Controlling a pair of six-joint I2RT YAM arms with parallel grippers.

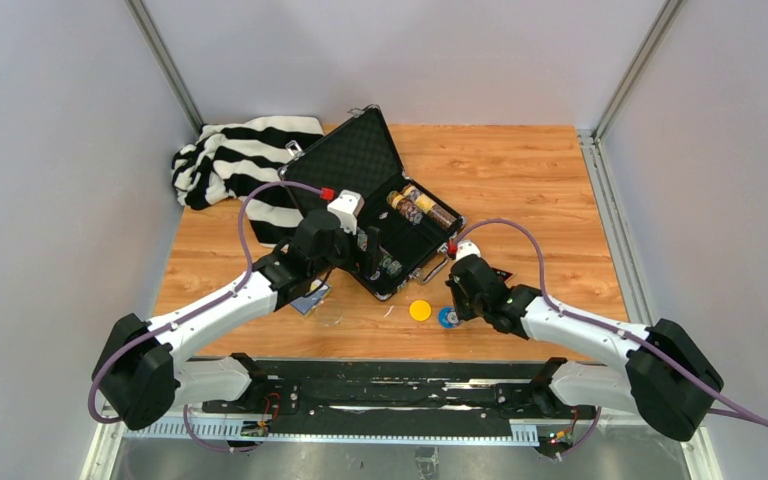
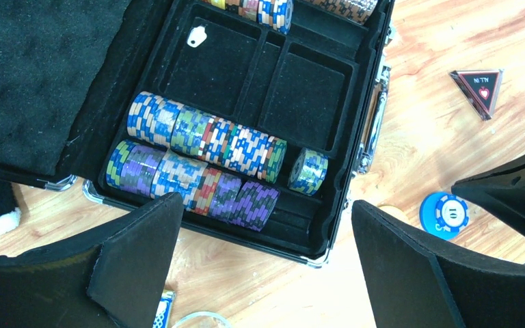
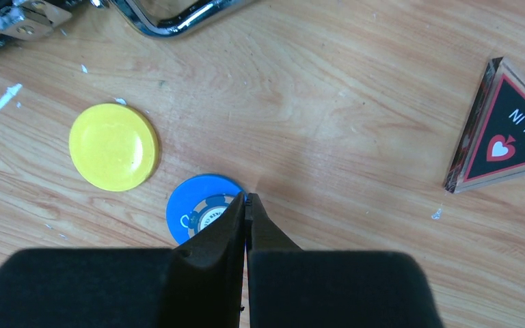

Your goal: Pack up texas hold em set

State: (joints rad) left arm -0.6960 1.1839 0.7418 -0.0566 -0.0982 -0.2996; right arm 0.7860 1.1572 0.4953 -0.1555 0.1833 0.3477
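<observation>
Cloth [image 1: 235, 160] in black and white stripes lies well beyond the left gripper [image 2: 265, 202], off to its left. That gripper hangs with jaws spread wide, holding nothing, above the near corner of the open case [image 2: 307, 96]. Directly beneath it two chip rows [image 2: 198, 147], ribbed in blue, green, purple and orange, fill the nearest troughs, with bare black compartments farther ahead. Just left of the right gripper [image 3: 246, 198] sits the yellow disc [image 3: 113, 145], and under its tips lies the blue disc [image 3: 195, 205]. Its jaws are pressed together with nothing seen between them. Both discs look light, rigid and slick, lying flat on the wood, so they are probably best pinched across the rim. The dark triangle [image 3: 506, 140], marked ALL IN, lies off to its right.
</observation>
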